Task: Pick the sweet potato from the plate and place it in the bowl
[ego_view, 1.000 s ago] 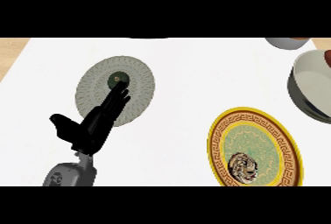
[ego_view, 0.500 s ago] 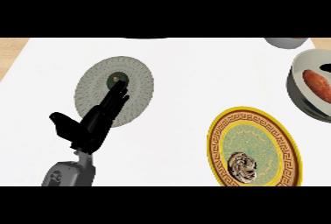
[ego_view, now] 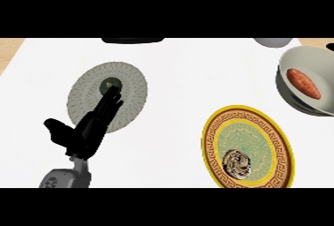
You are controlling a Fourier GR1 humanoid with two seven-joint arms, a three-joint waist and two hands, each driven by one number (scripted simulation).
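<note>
Sweet potato lies inside the grey bowl at the right edge of the white tabletop. Yellow-rimmed patterned plate sits below the bowl, near it but apart. Left hand at lower left, fingers straight and close together, thumb out, holding nothing, overlapping the grey-green plate. Right hand barely seen at the right edge.

Lay orange sweet potato inside grey bowl at far right; gold-rimmed plate near, bare of it.
</note>
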